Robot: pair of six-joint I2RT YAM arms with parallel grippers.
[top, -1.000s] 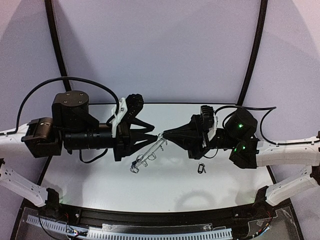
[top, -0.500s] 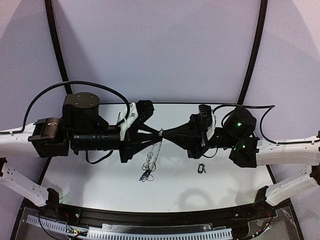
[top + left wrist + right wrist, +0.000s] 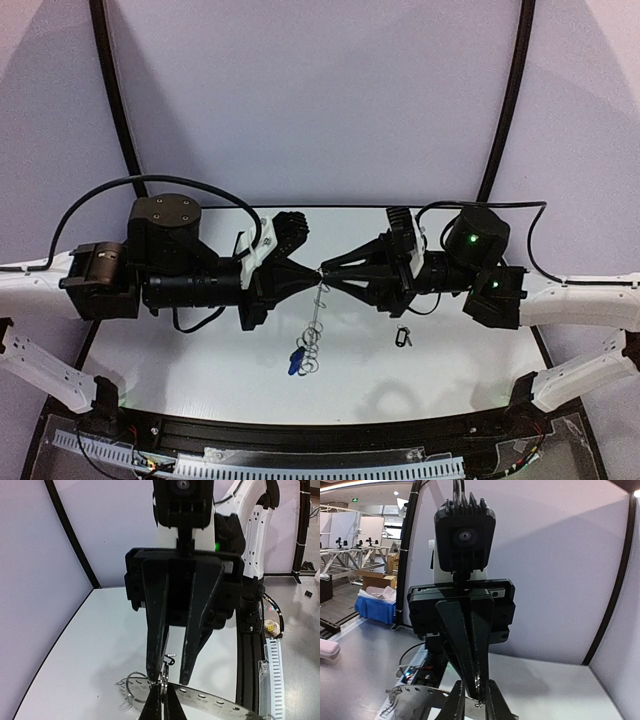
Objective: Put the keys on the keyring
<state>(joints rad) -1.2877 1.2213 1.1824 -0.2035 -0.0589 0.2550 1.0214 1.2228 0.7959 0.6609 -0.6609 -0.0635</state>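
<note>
Left gripper (image 3: 311,271) fingers pressed together on keyring (image 3: 314,322) rim. Ring hangs edge-on between arms, above worktop (image 3: 200,350). Right gripper (image 3: 329,270) fingers slightly spread, straddling same spot, not clamping. Blue-tag key (image 3: 295,365) at ring's low end, looks hooked on, can't confirm. Black key (image 3: 403,337) lies on worktop, right of ring.

Risks:
- single thin-edge pinch: ring may pivot or slip
- right fingertip may snag wire loop, yank ring free
- dangling ring swings, spoils threading aim
</note>
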